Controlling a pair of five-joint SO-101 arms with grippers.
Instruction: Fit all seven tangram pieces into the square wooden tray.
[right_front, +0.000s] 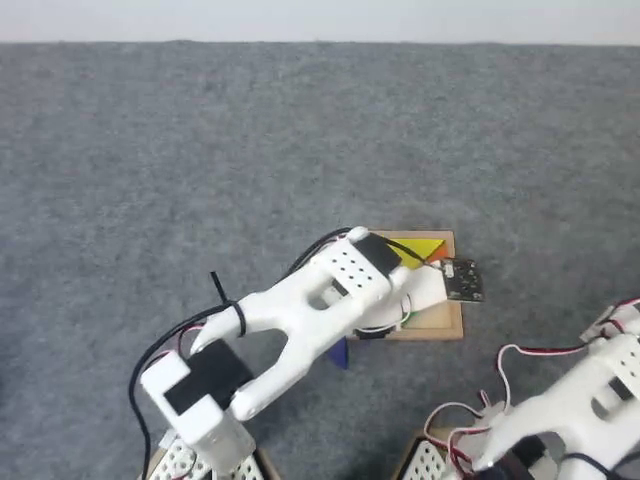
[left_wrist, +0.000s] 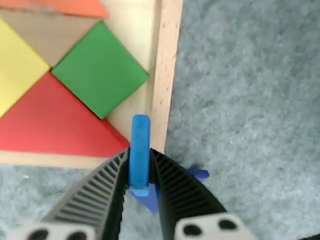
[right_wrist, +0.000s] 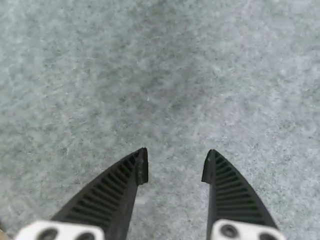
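The square wooden tray (left_wrist: 161, 75) holds a green square (left_wrist: 100, 68), a red triangle (left_wrist: 55, 122), a yellow piece (left_wrist: 15, 67), a tan triangle (left_wrist: 47, 32) and an orange piece (left_wrist: 65, 6). My left gripper (left_wrist: 140, 162) is shut on a blue piece (left_wrist: 140, 150), held on edge over the tray's corner rim. In the high view the left arm (right_front: 320, 300) covers most of the tray (right_front: 440, 325), with a blue tip (right_front: 340, 352) showing below it. My right gripper (right_wrist: 174, 167) is open over bare carpet, nothing between its fingers.
Grey carpet (right_front: 300, 130) covers the whole table around the tray. The right arm (right_front: 570, 400) sits at the lower right of the high view, clear of the tray. A small dark circuit board (right_front: 462, 280) sticks out over the tray's right edge.
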